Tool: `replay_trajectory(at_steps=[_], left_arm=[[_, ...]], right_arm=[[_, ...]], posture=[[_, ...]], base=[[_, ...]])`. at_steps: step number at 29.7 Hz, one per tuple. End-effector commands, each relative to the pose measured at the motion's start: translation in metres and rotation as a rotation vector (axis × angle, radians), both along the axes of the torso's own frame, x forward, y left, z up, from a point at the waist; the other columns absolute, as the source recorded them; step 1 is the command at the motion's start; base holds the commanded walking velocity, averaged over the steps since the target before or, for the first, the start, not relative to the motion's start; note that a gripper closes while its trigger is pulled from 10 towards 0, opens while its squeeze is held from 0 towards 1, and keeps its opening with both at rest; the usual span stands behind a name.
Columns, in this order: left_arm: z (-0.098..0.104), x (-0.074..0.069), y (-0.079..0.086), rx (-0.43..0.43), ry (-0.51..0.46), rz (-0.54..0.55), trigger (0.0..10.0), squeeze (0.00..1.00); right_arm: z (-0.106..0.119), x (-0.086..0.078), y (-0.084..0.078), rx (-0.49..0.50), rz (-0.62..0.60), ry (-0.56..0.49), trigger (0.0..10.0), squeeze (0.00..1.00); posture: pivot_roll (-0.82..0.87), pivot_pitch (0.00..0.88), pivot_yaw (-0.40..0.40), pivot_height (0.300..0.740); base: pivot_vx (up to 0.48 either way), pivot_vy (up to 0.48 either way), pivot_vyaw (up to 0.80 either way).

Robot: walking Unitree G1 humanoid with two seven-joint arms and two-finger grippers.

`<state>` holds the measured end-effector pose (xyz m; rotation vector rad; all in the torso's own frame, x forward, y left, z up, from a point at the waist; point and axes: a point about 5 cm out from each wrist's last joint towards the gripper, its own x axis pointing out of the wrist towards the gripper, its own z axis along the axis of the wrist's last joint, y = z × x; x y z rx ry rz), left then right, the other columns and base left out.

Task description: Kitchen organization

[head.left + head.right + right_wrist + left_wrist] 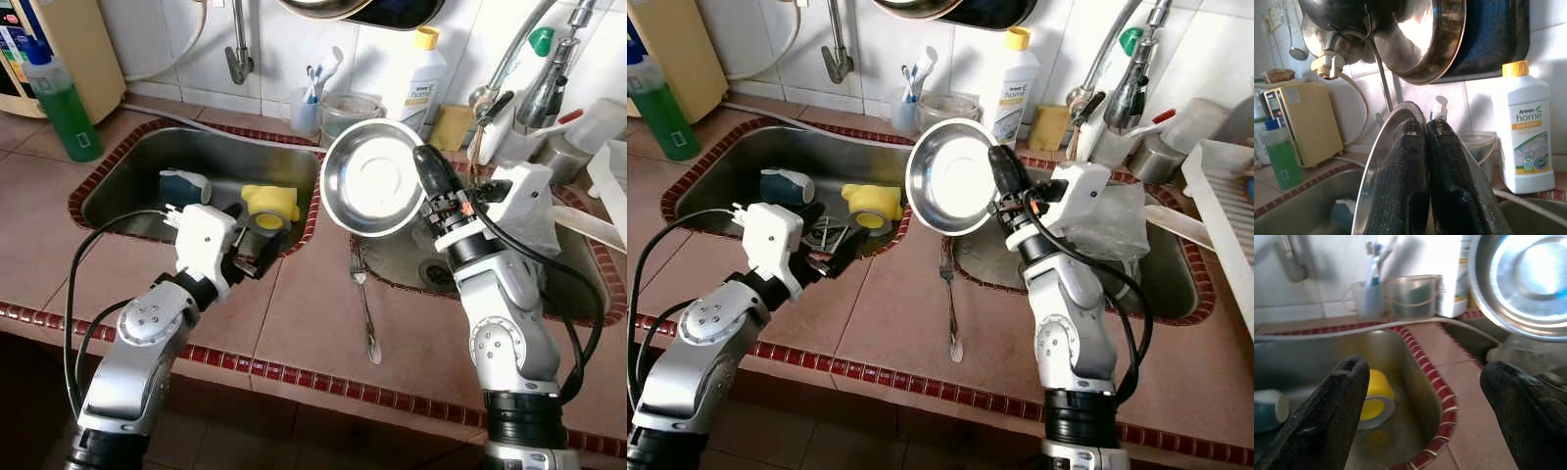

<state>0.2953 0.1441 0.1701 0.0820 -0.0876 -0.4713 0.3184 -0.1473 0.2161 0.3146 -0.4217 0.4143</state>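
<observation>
Right claw pinches the rim of a steel bowl, probably light, stiff and slippery, above the sinks; left claw hangs spread.

Silver arms, screwed round joints, white wrist housings, black looped cables; left pincer, right pincer: black fingers.

A desk of terracotta tiles, edged with small dark red tiles, holds two steel sinks: the left sink and the right sink, with a tiled strip between them. Behind them rises a wall of white glossy tiles, bright with daylight. A tap comes out of the wall above the left sink. A beige box stands against the wall at the far left.
</observation>
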Motion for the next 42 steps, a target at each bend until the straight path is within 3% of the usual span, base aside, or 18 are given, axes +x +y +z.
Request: replay_trajectory(at_steps=[1, 14, 42], left_arm=[[0.0002, 0.0035, 0.0004, -0.007, 0.015, 0.027, 10.0, 0.00], [-0.0025, 0.0070, 0.0015, -0.021, 0.054, 0.030, 10.0, 0.00], [-0.0042, 0.0044, -0.0041, -0.002, 0.071, -0.021, 10.0, 0.00]], right_arm=[[0.0049, 0.0007, 0.0009, -0.022, -0.005, -0.029, 10.0, 0.00], [0.0027, -0.0010, 0.0086, -0.077, 0.009, -0.051, 10.0, 0.00], [-0.0007, -0.0029, 0.0104, -0.088, 0.012, -0.044, 10.0, 0.00]], posture=[[-0.07, 0.066, -0.030, 0.740], [-0.07, 0.073, -0.020, 0.740], [-0.07, 0.077, -0.016, 0.740]], base=[[0.000, 0.000, 0.00], [0.000, 0.000, 0.00], [0.000, 0.362, 0.00]])
